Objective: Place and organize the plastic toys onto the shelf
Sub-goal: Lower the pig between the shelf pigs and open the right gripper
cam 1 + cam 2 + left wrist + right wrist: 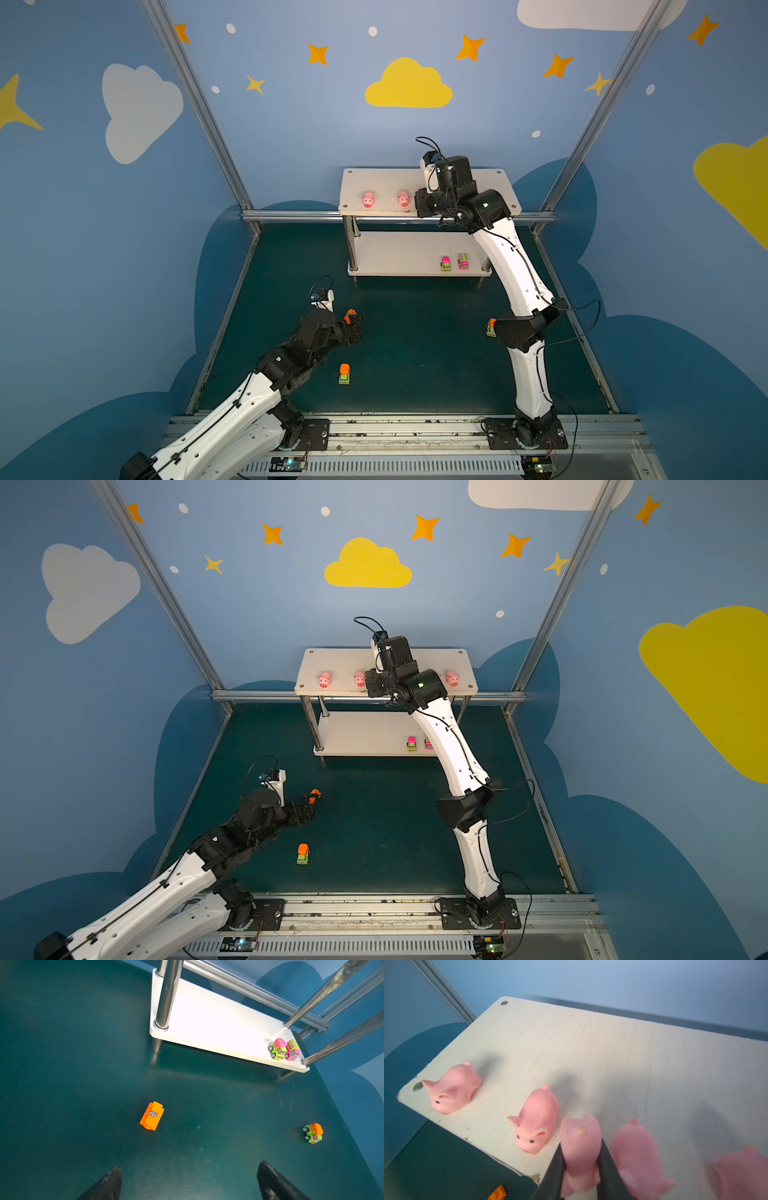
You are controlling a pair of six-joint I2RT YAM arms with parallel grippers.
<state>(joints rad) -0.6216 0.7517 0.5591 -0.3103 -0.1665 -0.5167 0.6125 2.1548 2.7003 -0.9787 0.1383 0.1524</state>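
Right gripper: clenching a pink pig by its flanks over the top board of the shelf, which is standing in the upper centre of both top views. Held pig: hanging in a gap in the row, close to a facing pig on one side and another facing pig on the other, near the board's front edge; whether its feet are touching the board cannot be told. Corner pig and a blurred end pig: closing the row. Left gripper: jaws spread wide, grasping nothing, hovering over the green mat at lower left of the top views, with an orange vehicle lying just ahead. Paired vehicles: sitting together on the lower board. Loose vehicle: waiting on the mat at lower centre. Handling note, as judgement: the pig is probably wanting a level descent until its feet are bearing on the board, well back from the edge. The release should be slow, since soft rubber may be clinging to the pads. A straight upward withdrawal should be sparing both close neighbours.
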